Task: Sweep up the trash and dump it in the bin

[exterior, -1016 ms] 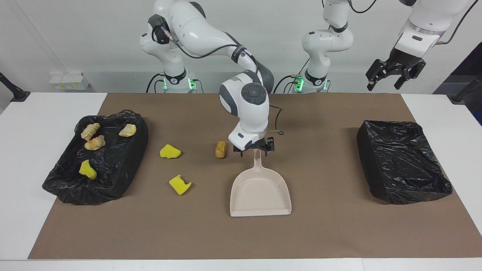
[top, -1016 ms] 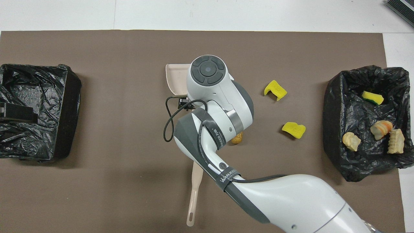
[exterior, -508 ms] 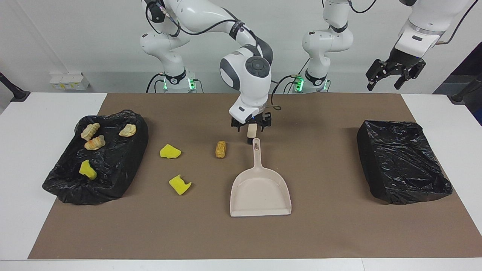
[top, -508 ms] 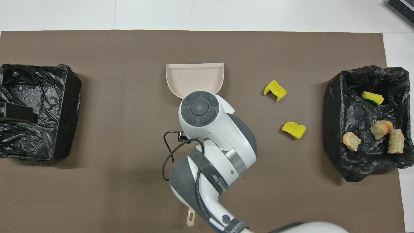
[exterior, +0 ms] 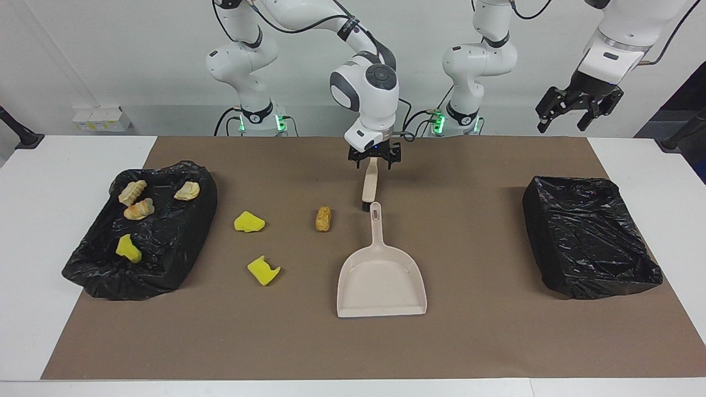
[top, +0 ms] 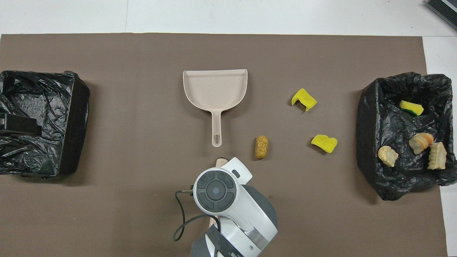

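A: Trash (exterior: 324,219), facing view: one tan chunk and two yellow sponges (exterior: 249,221) lie loose on the brown mat (exterior: 496,336). Four more pieces sit in the black-lined bin (exterior: 198,220) at the right arm's end.
B: Surface?
A: White table (exterior: 49,165), and the mat covers most of it. Pale bare wall (exterior: 110,55) above. A second bin (exterior: 590,248) is at the left arm's end. A beige dustpan (exterior: 380,281) lies mid-mat with its handle toward the robots, the chunk just beside that handle.
B: Grippers?
A: The right gripper (exterior: 374,159) is low over the head half of the brush (exterior: 368,190), fingers apart on either side of it. The left gripper (exterior: 579,107) waits raised over the bin at the left arm's end, fingers spread.
B: Overhead view?
A: The chunk (top: 261,146) is nearer the robots than both sponges (top: 324,143), which lie between it and the bin (top: 364,142). The dustpan (top: 214,89) lies flat. The right arm hides nearly all of the brush (top: 221,161).
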You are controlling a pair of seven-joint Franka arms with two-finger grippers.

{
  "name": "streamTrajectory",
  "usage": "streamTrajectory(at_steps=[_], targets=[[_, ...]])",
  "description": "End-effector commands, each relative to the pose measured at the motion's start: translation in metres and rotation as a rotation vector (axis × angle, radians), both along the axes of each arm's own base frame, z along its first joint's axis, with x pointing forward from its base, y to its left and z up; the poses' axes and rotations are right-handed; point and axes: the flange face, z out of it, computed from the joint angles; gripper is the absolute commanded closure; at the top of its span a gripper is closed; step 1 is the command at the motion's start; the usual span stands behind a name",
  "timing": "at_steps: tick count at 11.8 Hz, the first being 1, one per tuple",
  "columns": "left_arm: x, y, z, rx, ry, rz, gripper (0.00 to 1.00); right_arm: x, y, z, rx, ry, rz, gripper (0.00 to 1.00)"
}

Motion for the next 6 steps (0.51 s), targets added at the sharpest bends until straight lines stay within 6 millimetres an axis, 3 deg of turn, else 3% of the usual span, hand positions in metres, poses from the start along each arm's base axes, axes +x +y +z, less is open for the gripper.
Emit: streamTrajectory(at_steps=[1, 6], targets=[[-0.004, -0.003, 0.004, -0.002, 0.01, 0.005, 0.0, -0.023, -0.009, -0.016, 0.002, 0.014, -0.057, 0.14], [-0.004, -0.004, 0.003, -0.002, 0.014, 0.011, 0.0, -0.071, 0.001, -0.019, 0.032, 0.086, -0.051, 0.29]])
